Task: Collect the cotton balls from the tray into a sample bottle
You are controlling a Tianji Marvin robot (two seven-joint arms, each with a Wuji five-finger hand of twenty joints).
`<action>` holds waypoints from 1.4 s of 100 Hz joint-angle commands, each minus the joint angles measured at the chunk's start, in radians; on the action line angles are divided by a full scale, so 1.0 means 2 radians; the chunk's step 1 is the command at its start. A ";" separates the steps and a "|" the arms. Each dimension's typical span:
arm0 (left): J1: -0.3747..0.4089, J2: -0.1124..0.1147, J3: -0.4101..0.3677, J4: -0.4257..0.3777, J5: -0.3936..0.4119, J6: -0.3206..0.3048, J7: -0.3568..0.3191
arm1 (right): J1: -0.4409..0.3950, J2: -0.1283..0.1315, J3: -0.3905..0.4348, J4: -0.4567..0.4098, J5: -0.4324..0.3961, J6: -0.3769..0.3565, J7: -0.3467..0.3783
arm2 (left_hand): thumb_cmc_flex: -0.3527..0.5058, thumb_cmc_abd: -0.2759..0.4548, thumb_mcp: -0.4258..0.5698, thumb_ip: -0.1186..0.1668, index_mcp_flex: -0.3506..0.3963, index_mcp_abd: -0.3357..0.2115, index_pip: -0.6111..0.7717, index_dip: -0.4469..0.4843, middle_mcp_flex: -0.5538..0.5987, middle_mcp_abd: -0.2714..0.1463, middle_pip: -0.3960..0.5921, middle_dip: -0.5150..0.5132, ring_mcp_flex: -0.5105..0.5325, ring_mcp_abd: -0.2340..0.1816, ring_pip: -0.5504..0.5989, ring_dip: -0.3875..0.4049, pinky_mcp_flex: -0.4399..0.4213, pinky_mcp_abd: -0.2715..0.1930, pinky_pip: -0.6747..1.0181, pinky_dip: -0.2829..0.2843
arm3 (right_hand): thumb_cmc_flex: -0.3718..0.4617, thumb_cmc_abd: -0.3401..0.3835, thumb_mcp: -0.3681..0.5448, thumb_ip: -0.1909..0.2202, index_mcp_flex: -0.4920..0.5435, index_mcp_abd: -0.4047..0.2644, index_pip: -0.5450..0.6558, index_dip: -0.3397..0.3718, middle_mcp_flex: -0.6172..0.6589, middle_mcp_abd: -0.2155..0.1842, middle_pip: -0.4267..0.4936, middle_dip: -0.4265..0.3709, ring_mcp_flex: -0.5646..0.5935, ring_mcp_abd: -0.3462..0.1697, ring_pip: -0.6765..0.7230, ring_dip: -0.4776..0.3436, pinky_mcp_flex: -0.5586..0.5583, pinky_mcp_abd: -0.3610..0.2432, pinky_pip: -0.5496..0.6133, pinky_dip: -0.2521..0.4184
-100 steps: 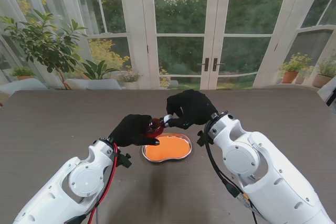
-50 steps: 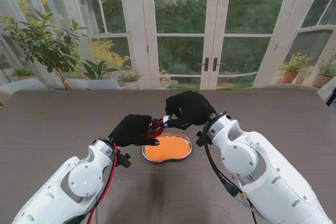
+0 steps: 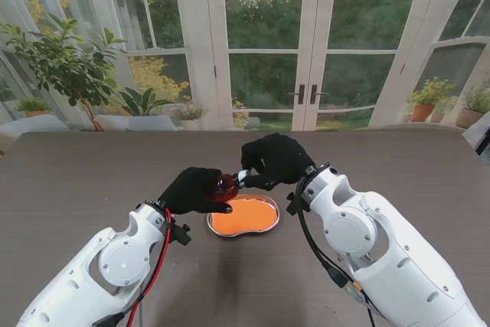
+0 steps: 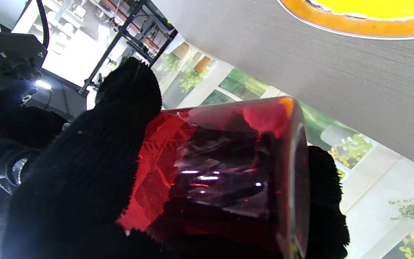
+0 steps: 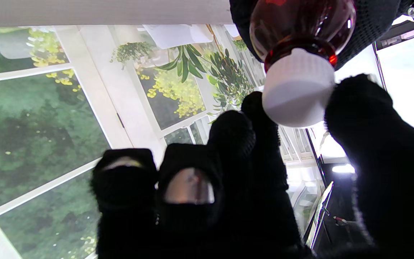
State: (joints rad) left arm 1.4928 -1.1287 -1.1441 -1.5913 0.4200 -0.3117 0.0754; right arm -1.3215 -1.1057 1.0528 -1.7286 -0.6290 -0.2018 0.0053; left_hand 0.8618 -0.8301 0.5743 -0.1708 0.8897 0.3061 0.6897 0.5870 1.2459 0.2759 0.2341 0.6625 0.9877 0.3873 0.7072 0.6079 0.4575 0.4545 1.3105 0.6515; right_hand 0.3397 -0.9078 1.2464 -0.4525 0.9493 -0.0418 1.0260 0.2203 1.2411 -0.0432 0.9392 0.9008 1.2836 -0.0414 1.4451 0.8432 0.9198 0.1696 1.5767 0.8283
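Counts: 1 red sample bottle (image 3: pixel 225 186) with 1 white cap (image 5: pixel 298 86); 1 orange-lined tray (image 3: pixel 243 217); 1 table (image 3: pixel 76 181); 2 black-gloved hands: left hand (image 3: pixel 193 190), right hand (image 3: pixel 274 158).

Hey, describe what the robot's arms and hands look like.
Both arms are glossy white shells with round grey joint covers. The left hand and right hand wear black knit gloves. A red cable and a black cable run along the left arm; a black cable runs along the right arm.
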 commanded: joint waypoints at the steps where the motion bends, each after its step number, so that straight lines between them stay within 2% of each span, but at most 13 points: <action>1: -0.003 -0.002 0.001 -0.009 -0.002 0.000 -0.012 | -0.005 0.000 -0.003 -0.003 -0.006 -0.001 0.011 | 0.100 0.134 0.145 0.009 0.081 -0.101 0.067 0.011 0.017 -0.030 0.008 -0.005 0.001 0.001 0.010 -0.002 -0.012 -0.012 -0.009 0.000 | 0.057 0.028 0.038 0.044 0.008 -0.030 0.062 0.021 0.002 -0.006 0.007 0.009 0.018 -0.011 0.019 0.002 0.001 0.006 0.034 0.005; 67: -0.001 -0.001 0.001 -0.013 0.002 0.009 -0.014 | -0.013 0.000 -0.001 -0.011 -0.038 -0.003 -0.008 | 0.102 0.129 0.153 0.007 0.081 -0.092 0.068 0.009 0.022 -0.018 0.013 -0.004 0.018 0.007 0.012 -0.004 0.003 0.000 -0.001 0.002 | 0.052 0.034 0.038 0.044 0.007 -0.026 0.065 0.028 0.006 -0.008 0.009 0.009 0.018 -0.015 0.027 0.005 0.003 0.006 0.035 0.006; 140: 0.008 0.001 -0.006 -0.018 -0.001 0.013 -0.023 | -0.018 0.003 0.005 -0.017 -0.013 0.007 0.019 | 0.105 0.130 0.152 0.007 0.077 -0.087 0.069 0.008 0.019 -0.012 0.014 -0.005 0.017 0.010 0.013 -0.003 0.002 0.001 0.001 0.003 | 0.023 0.086 0.041 0.049 -0.012 -0.006 0.081 0.057 0.002 0.001 0.013 0.007 0.017 -0.005 0.032 0.007 -0.003 0.010 0.038 0.009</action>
State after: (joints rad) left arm 1.5054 -1.1246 -1.1536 -1.6142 0.4231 -0.2894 0.0453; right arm -1.3475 -1.0994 1.0652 -1.7565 -0.6584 -0.1913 0.0255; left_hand 0.8627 -0.8301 0.5750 -0.1708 0.8896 0.3063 0.6897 0.5872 1.2449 0.2823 0.2395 0.6614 0.9913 0.3873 0.7078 0.6074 0.4623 0.4549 1.3105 0.6515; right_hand 0.3298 -0.8020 1.2464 -0.4507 0.9105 -0.0105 1.0358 0.2576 1.2313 -0.0346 0.9392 0.9013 1.2835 -0.0379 1.4541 0.8432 0.9169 0.1702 1.5767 0.8282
